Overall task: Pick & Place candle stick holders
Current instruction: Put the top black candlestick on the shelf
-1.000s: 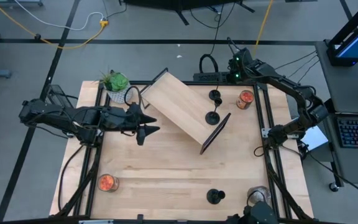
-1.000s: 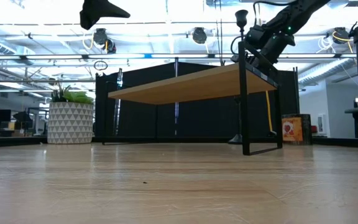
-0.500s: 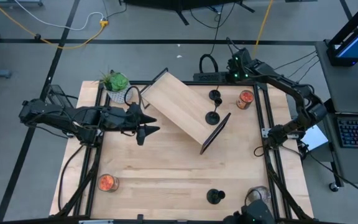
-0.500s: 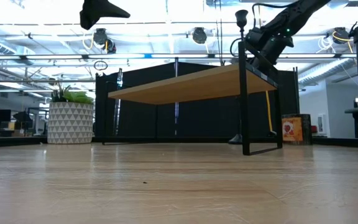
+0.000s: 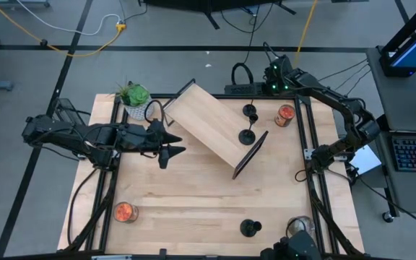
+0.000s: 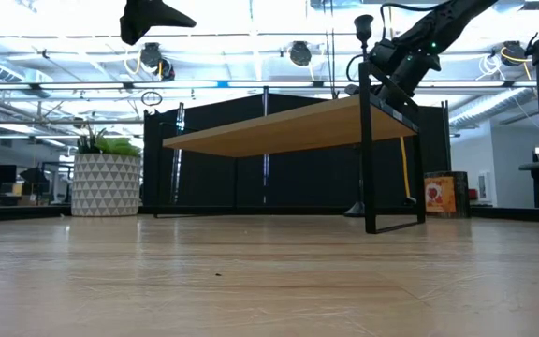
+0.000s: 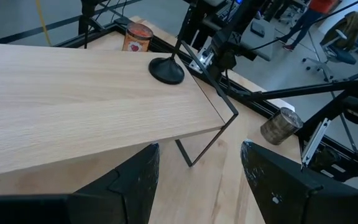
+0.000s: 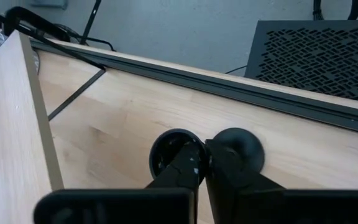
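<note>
One candle stick holder (image 5: pixel 250 110) stands on the table just beyond the far right edge of the slanted wooden shelf (image 5: pixel 211 126). My right gripper (image 8: pixel 204 155) reaches down from the far side and is shut on this holder. A second holder (image 5: pixel 247 137) stands on its disc base (image 7: pixel 166 70) on the shelf's right end. A third (image 5: pixel 250 228) stands on the table near the front edge. My left gripper (image 5: pixel 173 150) hangs open, high above the table left of the shelf, with nothing between its fingers. My right gripper has the far candle stick holder at its cup top (image 8: pixel 171 153), coming from above and pointing down. One finger (image 8: pixel 188 163) seems to lie over the cup's opening and the other outside its rim. The disc base (image 8: pixel 238 147) rests on the table and the holder stands roughly upright.
A potted plant (image 5: pixel 134 96) stands at the far left corner. Orange-filled jars stand at the far right (image 5: pixel 285 114) and the near left (image 5: pixel 124 211). A grey jar (image 5: pixel 300 227) sits at the near right. A black box with cables (image 8: pixel 316 50) lies behind the table's far rail.
</note>
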